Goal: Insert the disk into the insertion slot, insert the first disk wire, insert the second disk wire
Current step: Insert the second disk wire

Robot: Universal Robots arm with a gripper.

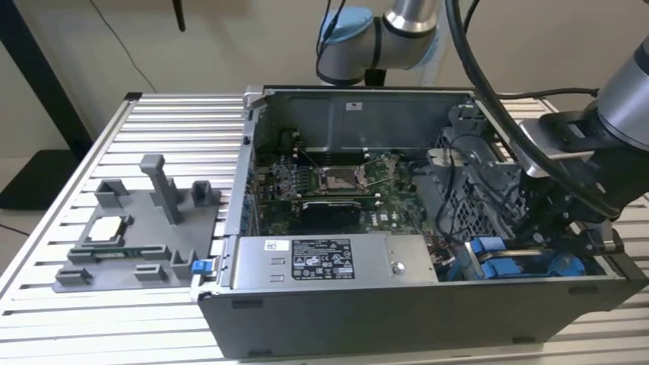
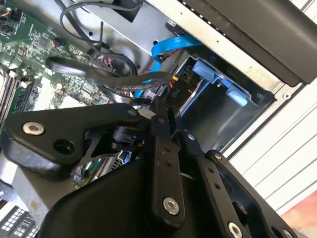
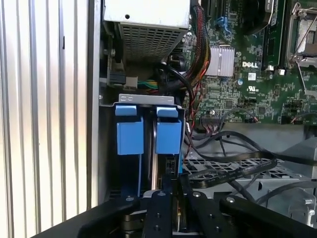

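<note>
The gripper [image 2: 166, 111] hung low inside the open computer case [image 1: 406, 319], at the corner nearest the desk's [image 1: 61, 327] front edge on the exterior view's right. Its jaws stood nearly closed, apparently pinching a black connector [image 2: 174, 94] just beside the insertion slot [image 3: 148, 134]. The disk [image 3: 154, 168] seemed to sit edge-on between the blue tabs [image 3: 130, 136], though that was hard to confirm. Loose black cables [image 3: 233, 163] looped close by; they could have snagged the jaws, and a tilted plug could have jammed or bent its socket.
</note>
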